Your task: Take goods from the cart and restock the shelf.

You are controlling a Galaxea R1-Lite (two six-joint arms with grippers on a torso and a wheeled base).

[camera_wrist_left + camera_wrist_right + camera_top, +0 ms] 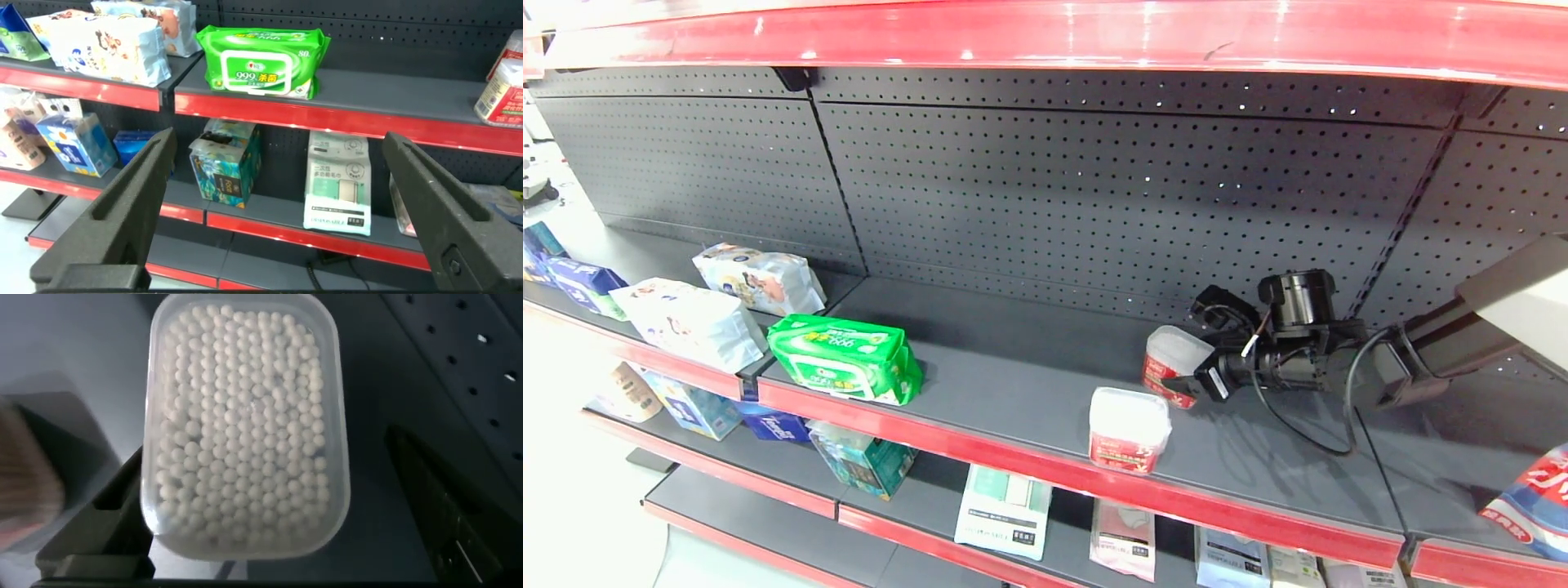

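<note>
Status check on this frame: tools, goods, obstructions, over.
Left tool open, facing lower shelves. Right tool open around a tilted swab box at the shelf, one side gapped. Second swab box sits near front edge.

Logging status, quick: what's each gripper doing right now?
Left gripper: open, empty.
Right gripper: open around the clear plastic box of white cotton swabs.

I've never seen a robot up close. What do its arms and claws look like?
The right arm has a pale boxy casing, then dark grey and black parts, a round black cylinder on the wrist and a loose black cable looping below. The left claw has two matte dark grey, wedge-shaped fingers.
</note>
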